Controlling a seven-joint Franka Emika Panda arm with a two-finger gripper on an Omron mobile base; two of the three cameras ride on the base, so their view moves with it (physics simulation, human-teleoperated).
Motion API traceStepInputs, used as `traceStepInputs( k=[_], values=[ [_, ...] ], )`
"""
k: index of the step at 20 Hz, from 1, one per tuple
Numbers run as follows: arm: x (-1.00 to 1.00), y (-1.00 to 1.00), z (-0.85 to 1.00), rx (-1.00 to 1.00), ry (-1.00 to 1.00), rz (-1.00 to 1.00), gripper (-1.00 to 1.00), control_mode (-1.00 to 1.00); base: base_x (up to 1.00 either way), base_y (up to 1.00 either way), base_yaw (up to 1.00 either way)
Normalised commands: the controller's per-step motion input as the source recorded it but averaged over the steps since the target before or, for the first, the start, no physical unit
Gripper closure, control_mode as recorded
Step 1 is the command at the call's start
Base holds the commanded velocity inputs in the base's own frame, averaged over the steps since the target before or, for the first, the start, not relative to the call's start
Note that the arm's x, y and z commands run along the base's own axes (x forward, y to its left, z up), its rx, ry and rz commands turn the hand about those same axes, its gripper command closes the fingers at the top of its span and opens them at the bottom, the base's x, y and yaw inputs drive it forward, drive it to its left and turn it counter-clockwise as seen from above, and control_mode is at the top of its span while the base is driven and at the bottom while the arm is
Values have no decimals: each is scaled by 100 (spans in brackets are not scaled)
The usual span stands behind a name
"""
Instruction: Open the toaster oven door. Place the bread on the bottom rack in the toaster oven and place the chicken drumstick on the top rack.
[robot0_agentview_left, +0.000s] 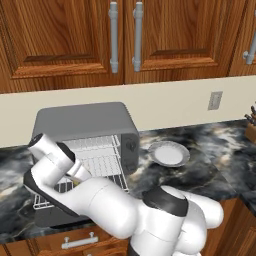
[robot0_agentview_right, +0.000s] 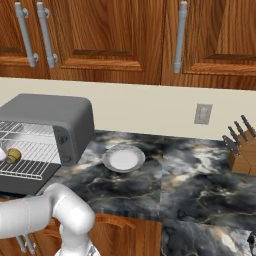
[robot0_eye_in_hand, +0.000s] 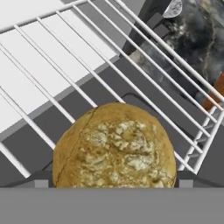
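Note:
The grey toaster oven (robot0_agentview_left: 85, 122) (robot0_agentview_right: 50, 117) stands open, its dark door (robot0_agentview_right: 30, 189) folded down flat in front. Only the bottom wire rack is pulled out; the top rack (robot0_agentview_right: 25, 131) is inside the oven. The round yellowish-brown bread (robot0_eye_in_hand: 114, 146) (robot0_agentview_right: 14, 155) lies on the bottom rack's wires. My gripper (robot0_eye_in_hand: 113, 181) is right at the roll, open wide, with one dark fingertip (robot0_eye_in_hand: 41, 181) on each side of it and a thin gap showing. My own arm hides the gripper in the left base view. The chicken drumstick is out of view.
An empty grey plate (robot0_agentview_left: 169, 153) (robot0_agentview_right: 123, 159) sits on the dark marble counter just right of the oven. A knife block (robot0_agentview_right: 242, 155) stands at the far right. Wooden wall cabinets hang above, and a wall outlet (robot0_agentview_right: 202, 113) is on the backsplash.

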Motion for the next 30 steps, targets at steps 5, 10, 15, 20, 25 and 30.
traceStepInputs(
  k=[5,10,15,20,25,30],
  values=[
    [-71,44,-94,-4,0,0,-100,-100,0,0,0],
    [-72,42,-94,-3,0,0,-100,-100,0,0,0],
    [-71,43,-94,-3,0,0,-100,-100,0,0,0],
    [-65,51,-94,-2,0,-4,-100,-100,0,0,0],
    [-61,54,-94,-2,0,-18,-100,-100,0,0,0],
    [-59,52,-94,-1,0,-24,-100,-100,0,0,0]
  ],
)
